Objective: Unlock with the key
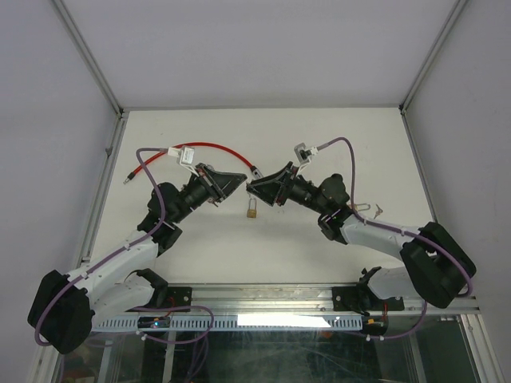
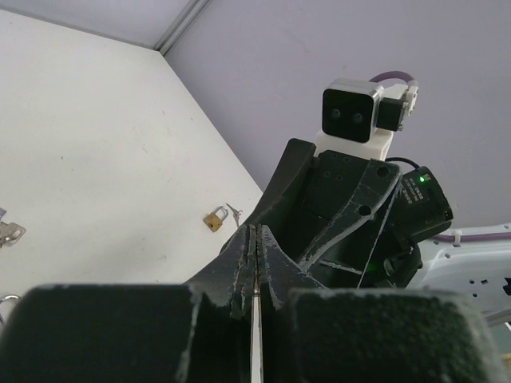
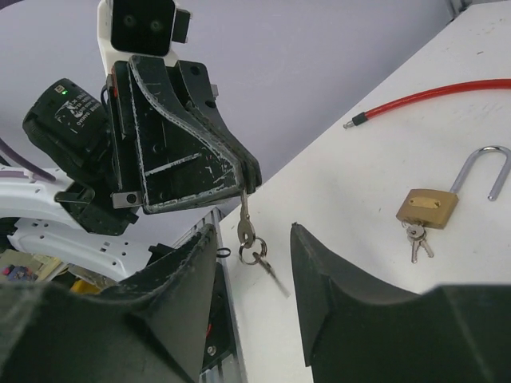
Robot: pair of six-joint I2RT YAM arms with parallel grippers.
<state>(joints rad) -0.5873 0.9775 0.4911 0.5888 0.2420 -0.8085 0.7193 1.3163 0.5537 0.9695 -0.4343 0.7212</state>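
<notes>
My left gripper (image 1: 239,182) is shut on a silver key (image 3: 246,225). The key hangs from its fingertips with a ring and a second key below it. In the left wrist view only the key's thin metal edge (image 2: 255,319) shows between the closed fingers (image 2: 239,263). My right gripper (image 1: 254,190) is open and faces the left one tip to tip. In the right wrist view the hanging key is between and beyond its spread fingers (image 3: 319,279). A brass padlock (image 3: 427,207) (image 1: 252,212) with a silver shackle and small keys at its base lies on the table, just below both grippers.
A red cable (image 1: 215,148) curves across the back of the white table (image 1: 319,263), with one end (image 3: 355,121) in the right wrist view. A small brass padlock with keys (image 2: 213,218) lies farther off. More keys (image 2: 8,233) lie at the left edge. Small metal pieces (image 1: 371,209) lie by the right arm.
</notes>
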